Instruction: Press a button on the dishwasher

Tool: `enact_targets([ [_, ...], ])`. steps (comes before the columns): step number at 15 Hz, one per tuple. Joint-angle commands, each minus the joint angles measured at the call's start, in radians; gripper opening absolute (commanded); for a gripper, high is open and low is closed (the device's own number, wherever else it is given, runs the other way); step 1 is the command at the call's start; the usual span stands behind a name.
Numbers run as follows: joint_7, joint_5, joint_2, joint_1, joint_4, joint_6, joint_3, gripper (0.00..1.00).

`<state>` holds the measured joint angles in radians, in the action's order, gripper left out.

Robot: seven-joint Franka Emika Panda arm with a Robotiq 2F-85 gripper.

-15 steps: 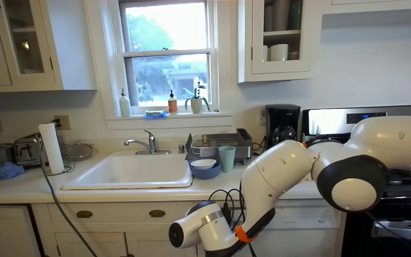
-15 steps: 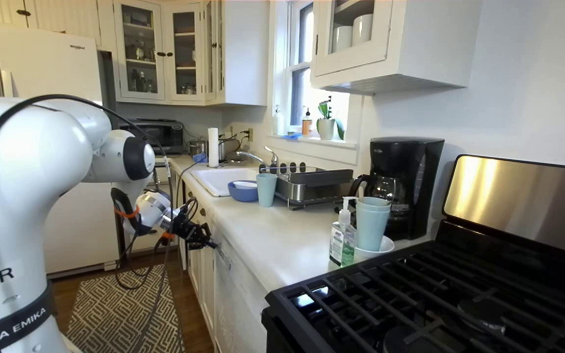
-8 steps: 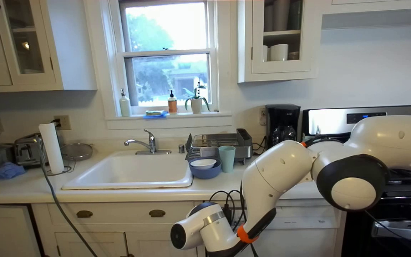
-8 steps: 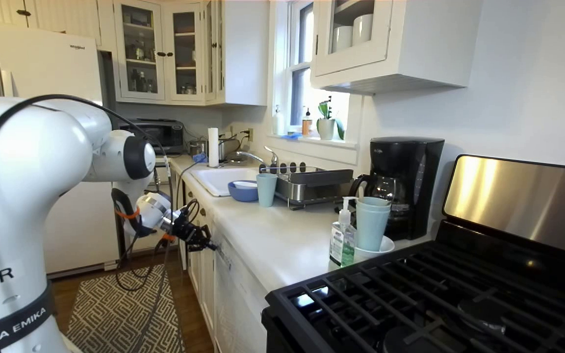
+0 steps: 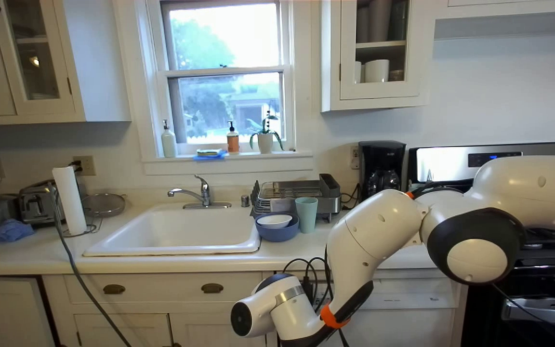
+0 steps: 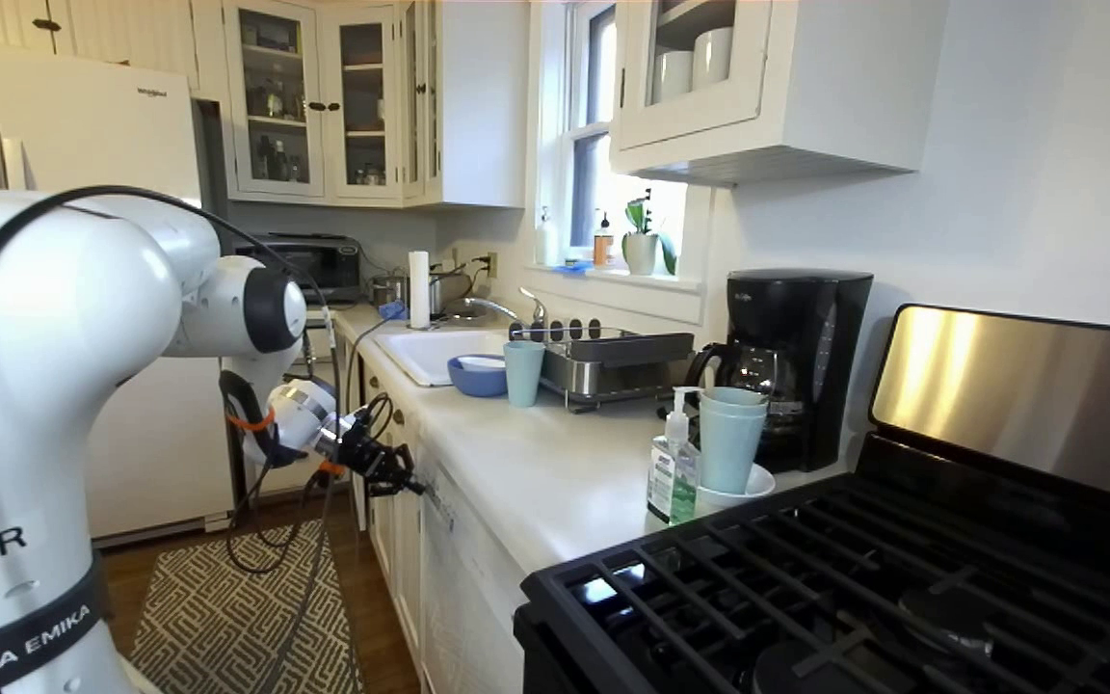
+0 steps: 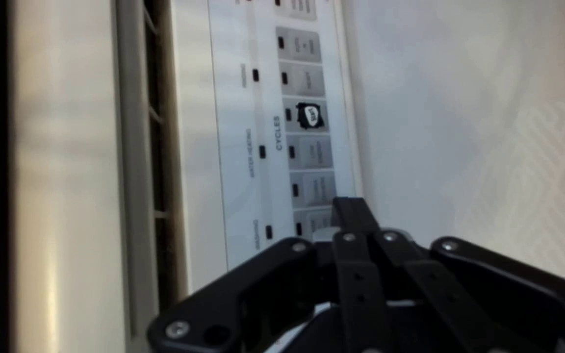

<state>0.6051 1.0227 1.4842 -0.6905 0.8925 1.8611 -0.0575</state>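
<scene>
Under the counter, left of the stove, sits the dishwasher; the pincer, closed on nothing, has dipped slightly at the buttons, so a press seems close; contact I can't tell.

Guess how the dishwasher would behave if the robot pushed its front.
The dishwasher probably won't roll or tip, being set under the counter. Its flat front looks stiff, so likely little bending. A likely reflection of the rug in it suggests smoothness, so the gripper might slip.
</scene>
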Motion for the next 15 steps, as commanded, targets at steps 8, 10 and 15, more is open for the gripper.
enact_targets([
  [8,-0.409,-0.21,-0.084,0.139,0.039,0.027,0.188,0.0],
  [10,-0.47,-0.241,-0.124,0.17,0.067,0.032,0.239,0.0],
  [15,-0.608,-0.327,-0.248,0.277,0.177,0.023,0.374,0.0],
])
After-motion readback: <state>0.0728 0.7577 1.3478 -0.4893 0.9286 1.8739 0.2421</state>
